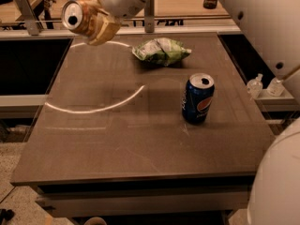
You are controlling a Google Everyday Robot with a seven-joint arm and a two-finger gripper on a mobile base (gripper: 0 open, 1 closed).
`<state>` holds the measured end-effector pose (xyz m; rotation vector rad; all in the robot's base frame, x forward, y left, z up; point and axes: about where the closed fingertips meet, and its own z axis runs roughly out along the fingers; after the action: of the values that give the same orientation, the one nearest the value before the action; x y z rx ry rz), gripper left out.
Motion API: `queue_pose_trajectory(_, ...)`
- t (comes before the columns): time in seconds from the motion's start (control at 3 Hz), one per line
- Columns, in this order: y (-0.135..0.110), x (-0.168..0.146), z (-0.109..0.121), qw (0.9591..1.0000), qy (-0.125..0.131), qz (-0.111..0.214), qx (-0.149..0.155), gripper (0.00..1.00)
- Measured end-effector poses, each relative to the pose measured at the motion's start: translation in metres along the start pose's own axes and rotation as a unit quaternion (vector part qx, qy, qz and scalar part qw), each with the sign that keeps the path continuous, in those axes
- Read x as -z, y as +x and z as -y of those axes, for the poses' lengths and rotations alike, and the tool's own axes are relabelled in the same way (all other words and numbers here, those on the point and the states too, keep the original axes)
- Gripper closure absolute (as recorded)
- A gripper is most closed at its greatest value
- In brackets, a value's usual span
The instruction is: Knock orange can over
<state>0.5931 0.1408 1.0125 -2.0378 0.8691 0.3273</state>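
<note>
The orange can (pixel 77 18) is a golden tan can with a silver top. It is held in the air above the table's far left corner, tilted so its top faces the camera. My gripper (pixel 96 22) is shut on the orange can, its tan fingers (pixel 104 28) wrapped around the can's body. The white arm reaches in from the upper right.
A blue Pepsi can (pixel 198 98) stands upright right of the table's middle. A green chip bag (pixel 161 50) lies at the far middle. The dark table (pixel 117 139) has a metal rail behind it. Two small bottles (pixel 255 86) stand off the right edge.
</note>
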Motion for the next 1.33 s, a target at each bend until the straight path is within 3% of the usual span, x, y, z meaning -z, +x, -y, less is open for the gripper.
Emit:
queue_pose_trajectory(0.33, 0.012, 0.004, -0.060, 0.9911, -0.115, -0.050, 0.044, 1.00)
queue_pose_trajectory(0.67, 0.029, 0.012, -0.132, 0.9715, -0.205, -0.105, 0.055, 1.00)
queue_pose_trajectory(1.0, 0.035, 0.011, -0.174, 0.9624, -0.220, -0.142, 0.071, 1.00)
queue_pose_trajectory(1.33, 0.038, 0.001, -0.197, 0.9573, -0.218, -0.160, 0.103, 1.00)
